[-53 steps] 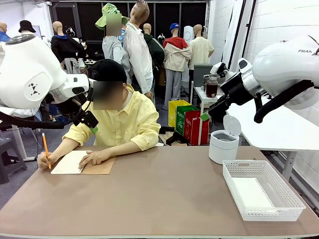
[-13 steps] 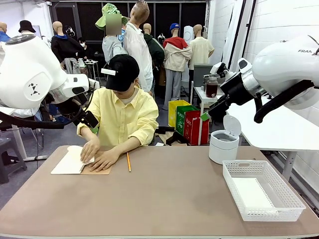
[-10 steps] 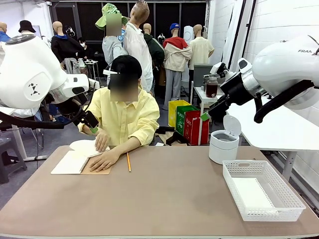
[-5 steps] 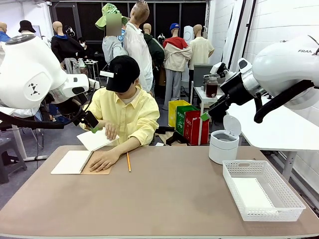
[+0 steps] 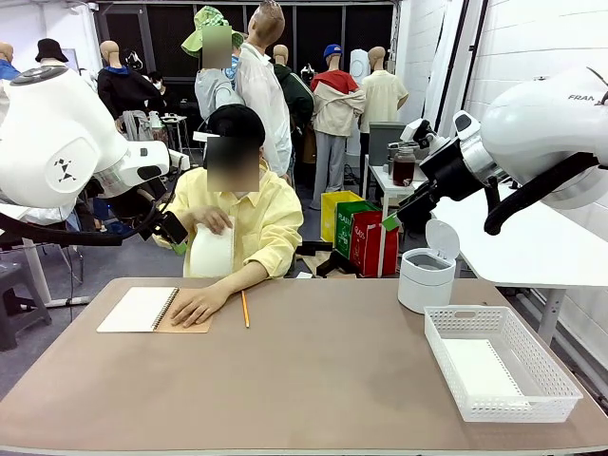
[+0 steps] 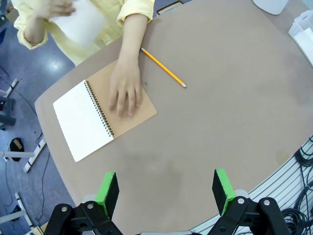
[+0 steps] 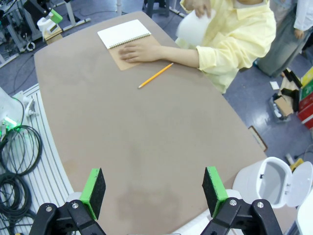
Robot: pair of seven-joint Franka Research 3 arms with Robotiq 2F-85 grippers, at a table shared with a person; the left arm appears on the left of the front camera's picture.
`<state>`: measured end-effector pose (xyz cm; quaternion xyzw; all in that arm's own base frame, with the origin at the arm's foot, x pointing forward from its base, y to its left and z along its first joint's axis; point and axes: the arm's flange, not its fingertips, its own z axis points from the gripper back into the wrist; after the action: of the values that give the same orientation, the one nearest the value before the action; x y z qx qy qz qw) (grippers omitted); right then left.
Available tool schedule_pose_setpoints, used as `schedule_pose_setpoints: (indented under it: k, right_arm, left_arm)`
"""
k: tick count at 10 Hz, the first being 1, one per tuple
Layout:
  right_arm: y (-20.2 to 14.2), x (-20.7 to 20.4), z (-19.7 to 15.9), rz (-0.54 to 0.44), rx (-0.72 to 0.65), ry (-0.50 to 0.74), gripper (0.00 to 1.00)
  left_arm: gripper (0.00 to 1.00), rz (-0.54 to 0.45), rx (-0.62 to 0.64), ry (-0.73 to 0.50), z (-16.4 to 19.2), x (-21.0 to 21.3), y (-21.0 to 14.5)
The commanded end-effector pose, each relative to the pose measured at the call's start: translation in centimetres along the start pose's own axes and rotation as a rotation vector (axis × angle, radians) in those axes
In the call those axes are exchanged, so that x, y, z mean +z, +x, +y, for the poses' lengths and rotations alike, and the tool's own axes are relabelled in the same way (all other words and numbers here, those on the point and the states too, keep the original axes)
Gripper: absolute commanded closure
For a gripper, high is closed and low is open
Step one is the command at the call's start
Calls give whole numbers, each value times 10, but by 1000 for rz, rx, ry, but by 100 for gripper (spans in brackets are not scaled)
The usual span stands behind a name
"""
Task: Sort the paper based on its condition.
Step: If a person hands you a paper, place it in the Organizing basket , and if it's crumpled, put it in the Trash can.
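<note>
Brown table (image 5: pixel 332 380) at frame bottom; upper left, a person's hand (image 5: pixel 211 219) lifts the paper (image 5: pixel 211 251); left gripper (image 6: pixel 166 188) and right gripper (image 7: pixel 154 190) jaws spread, empty.

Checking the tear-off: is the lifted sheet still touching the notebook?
Apart. In the front view the sheet, held in the person's hand, hangs clear above the notebook.
</note>
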<state>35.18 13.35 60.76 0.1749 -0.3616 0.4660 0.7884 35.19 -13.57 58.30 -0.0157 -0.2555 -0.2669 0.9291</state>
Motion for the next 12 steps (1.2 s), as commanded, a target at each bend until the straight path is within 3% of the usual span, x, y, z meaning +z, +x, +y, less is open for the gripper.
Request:
schedule_pose_setpoints:
  k: [1, 12]
  right_arm:
    - [-1, -1, 0, 7, 8, 5, 0]
    - [-1, -1, 0, 7, 8, 5, 0]
  left_arm:
    - [0, -6, 0, -2, 1, 0, 0]
    - [0, -6, 0, -2, 1, 0, 0]
